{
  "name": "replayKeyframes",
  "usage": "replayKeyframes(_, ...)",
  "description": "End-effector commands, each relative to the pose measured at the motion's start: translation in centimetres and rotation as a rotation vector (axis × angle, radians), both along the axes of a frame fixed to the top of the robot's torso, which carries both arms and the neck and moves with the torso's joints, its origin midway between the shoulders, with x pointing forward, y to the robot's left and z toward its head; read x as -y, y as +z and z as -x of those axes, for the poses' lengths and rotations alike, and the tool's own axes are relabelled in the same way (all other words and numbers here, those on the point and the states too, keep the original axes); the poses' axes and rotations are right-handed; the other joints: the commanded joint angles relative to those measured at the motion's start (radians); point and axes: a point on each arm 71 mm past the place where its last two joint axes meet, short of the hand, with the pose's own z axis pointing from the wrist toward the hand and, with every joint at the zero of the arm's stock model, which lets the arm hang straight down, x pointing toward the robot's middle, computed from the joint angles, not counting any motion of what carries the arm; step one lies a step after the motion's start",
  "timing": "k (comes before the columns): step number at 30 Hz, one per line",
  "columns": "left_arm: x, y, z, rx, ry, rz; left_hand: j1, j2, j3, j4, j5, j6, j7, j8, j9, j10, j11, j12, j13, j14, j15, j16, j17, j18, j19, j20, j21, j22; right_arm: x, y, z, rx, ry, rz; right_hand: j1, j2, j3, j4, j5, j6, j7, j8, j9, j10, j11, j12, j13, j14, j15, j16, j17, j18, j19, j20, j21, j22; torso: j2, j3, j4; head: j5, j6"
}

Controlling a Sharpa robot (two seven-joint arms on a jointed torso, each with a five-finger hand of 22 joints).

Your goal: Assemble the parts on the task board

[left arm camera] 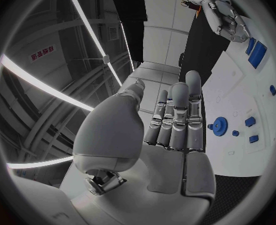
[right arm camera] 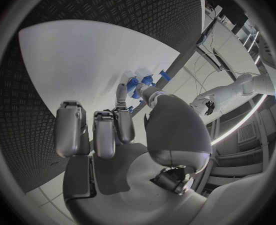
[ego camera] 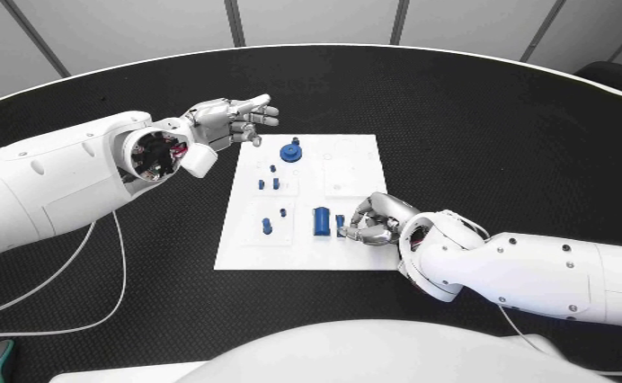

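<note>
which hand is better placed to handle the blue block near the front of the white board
Right. The right hand rests on the white task board, its fingers beside the tall blue block. The left hand hovers open off the board's far left corner, near the round blue gear-like part.

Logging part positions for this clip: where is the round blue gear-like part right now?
In the head view the round blue gear-like part stands at the far left corner of the task board, just right of the raised, empty left robot hand.
</note>
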Motion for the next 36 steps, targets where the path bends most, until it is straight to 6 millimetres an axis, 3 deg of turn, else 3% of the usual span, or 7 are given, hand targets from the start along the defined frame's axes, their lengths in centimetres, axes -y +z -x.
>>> replayKeyframes(1,-0.02,0.00,0.00,0.000,0.001,0.000,0.003,0.003,-0.004,0.001,-0.004,-0.006,0.000,0.007,0.000,-0.004,0.000,0.005,0.001,-0.005,-0.002,-0.002,-0.001,0.007,-0.003,0.004,-0.006,-0.001,-0.04,0.00,0.00,0.000,0.001,-0.001,0.009,0.003,0.001,-0.008,-0.005,-0.002,-0.005,0.004,0.001,0.036,-0.006,0.006,0.161,0.100,-0.007,-0.001,0.237,-0.017,0.079,-0.007,0.003,0.195,-0.001,-0.0002,-0.0001,0.000,0.000)
replayKeyframes(19,0.00,-0.02,-0.04,-0.001,0.000,-0.001,0.003,0.003,-0.004,0.001,-0.004,-0.006,0.000,0.007,0.000,-0.004,0.000,0.005,0.001,-0.005,-0.002,-0.002,-0.001,0.007,-0.003,0.004,-0.006,-0.001,-0.04,-0.24,-0.28,0.000,-0.001,0.006,0.012,0.006,0.002,-0.010,-0.009,0.000,-0.006,0.005,0.001,0.038,-0.007,0.010,0.164,0.100,-0.007,0.000,0.238,-0.017,0.080,-0.007,0.006,0.196,-0.001,-0.0002,0.0006,0.001,0.000)
replayKeyframes(36,-0.01,-0.02,-0.04,-0.001,0.000,-0.001,0.003,0.003,-0.004,0.001,-0.004,-0.006,0.000,0.007,0.000,-0.004,0.000,0.005,0.001,-0.005,-0.002,-0.002,-0.001,0.007,-0.003,0.004,-0.006,-0.001,0.09,-0.65,-0.78,-0.001,-0.002,0.018,0.044,0.006,0.008,-0.031,-0.053,0.002,-0.009,0.008,0.001,0.042,-0.010,0.017,0.169,0.101,-0.009,0.001,0.240,-0.018,0.080,-0.009,0.008,0.198,-0.001,0.0009,0.0005,0.002,0.000)
